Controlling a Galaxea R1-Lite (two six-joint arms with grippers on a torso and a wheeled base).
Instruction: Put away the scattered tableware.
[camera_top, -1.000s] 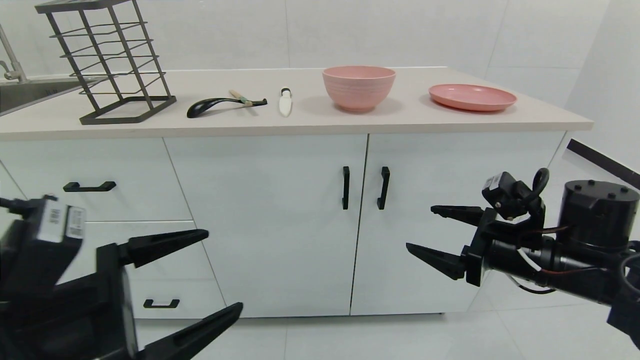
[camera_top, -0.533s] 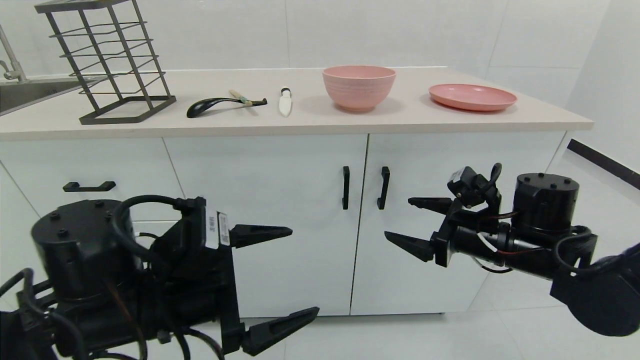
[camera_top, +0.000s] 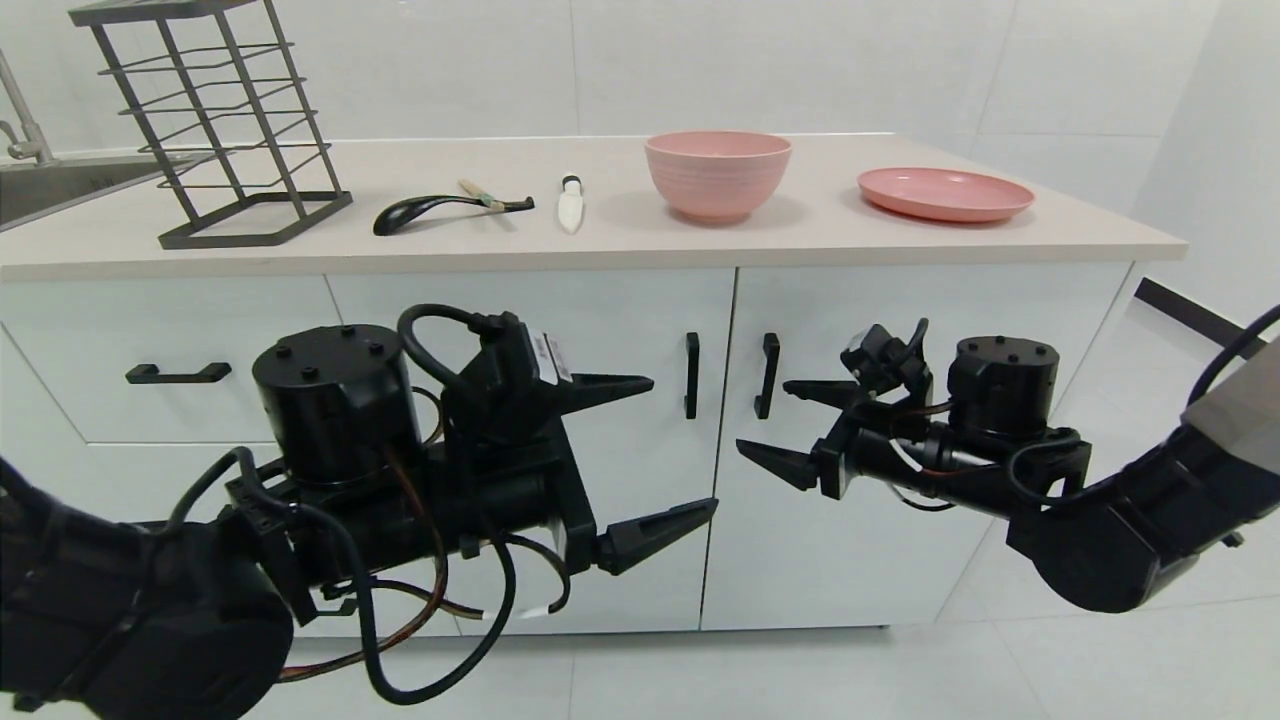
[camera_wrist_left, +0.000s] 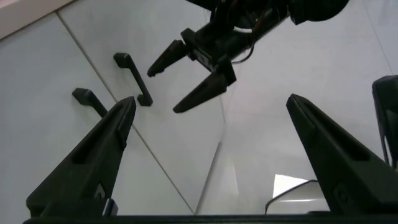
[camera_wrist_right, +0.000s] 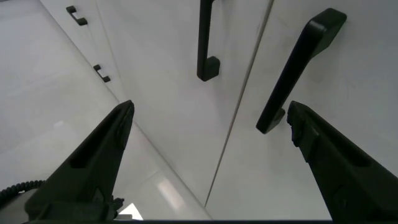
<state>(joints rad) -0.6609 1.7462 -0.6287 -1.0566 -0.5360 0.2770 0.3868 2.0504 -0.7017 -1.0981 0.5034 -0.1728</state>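
I read the left gripper (camera_top: 682, 442) at lower centre of the head view, its two fingers spread wide with nothing between them. The right gripper (camera_top: 762, 416) sits at centre right, also spread wide and empty. The two sets of fingertips point toward each other, close but apart, in front of the white cabinet doors (camera_top: 600, 330). All tableware lies on the countertop (camera_top: 800, 238), which runs across the upper part of the frame, well above both grippers and touching neither. From left to right along the countertop:

- A black wire dish rack (camera_top: 215, 120) stands at upper left, beside the sink (camera_top: 60, 180) at the left edge.
- A black spoon (camera_top: 420, 211) lies just right of the rack, with a tan stick-shaped utensil (camera_top: 480, 194) crossing its handle.
- A small white utensil with a black tip (camera_top: 570, 208) lies just beside those two.
- A pink bowl (camera_top: 717, 175) stands upright at upper centre, above the gap between the two grippers.
- A pink plate (camera_top: 945, 193) lies flat at upper right, well apart from the bowl.

The two black door handles (camera_top: 691, 375) hang vertically between the grippers' upper fingertips. In the right wrist view they appear between that gripper's open fingers. The left wrist view shows the right gripper beyond its own open fingers.
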